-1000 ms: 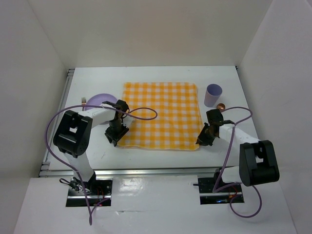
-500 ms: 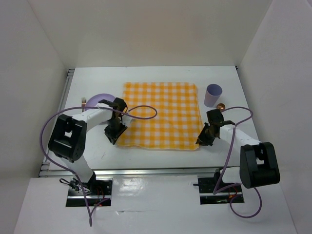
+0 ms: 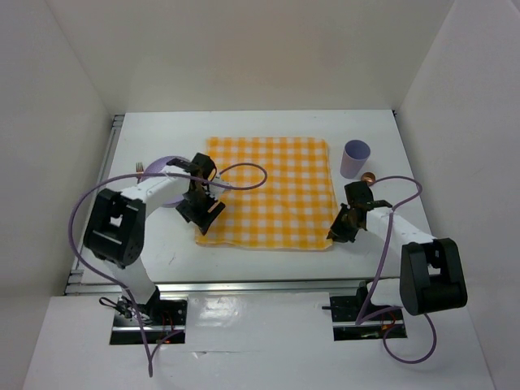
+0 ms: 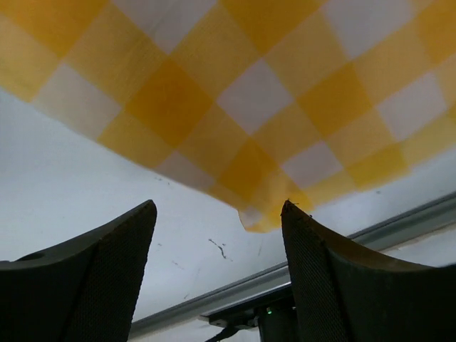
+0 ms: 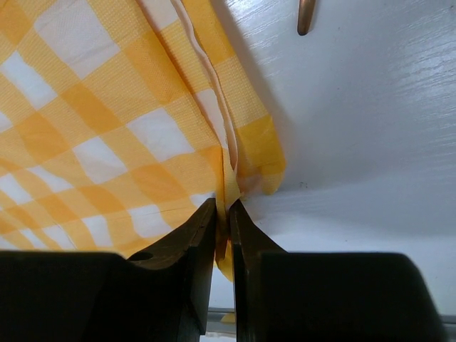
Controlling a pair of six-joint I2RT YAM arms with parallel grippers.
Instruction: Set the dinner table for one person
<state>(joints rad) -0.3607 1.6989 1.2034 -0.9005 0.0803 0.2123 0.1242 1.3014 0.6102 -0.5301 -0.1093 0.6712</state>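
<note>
A yellow-and-white checked cloth (image 3: pixel 272 191) lies flat in the middle of the white dinner table (image 3: pixel 244 126). My left gripper (image 3: pixel 205 221) is open and empty, its jaws wide apart just above the cloth's near left corner (image 4: pixel 260 217). My right gripper (image 3: pixel 335 234) is shut on the cloth's near right corner (image 5: pixel 235 171), which is pinched and folded between the fingers (image 5: pixel 196 239). A purple plate (image 3: pixel 166 166) with a fork (image 3: pixel 139 170) lies behind the left arm, partly hidden. A purple cup (image 3: pixel 355 158) stands right of the cloth.
A small copper-coloured object (image 3: pixel 368 177) lies near the cup; a thin metal handle tip (image 5: pixel 306 18) shows in the right wrist view. Metal rails run along the near edge (image 3: pixel 244 284) and left edge (image 3: pixel 97 203). White walls enclose the table.
My left gripper has moved right and a little away from me, from beside the cloth's left edge to over its near left corner. The right gripper has stayed put.
</note>
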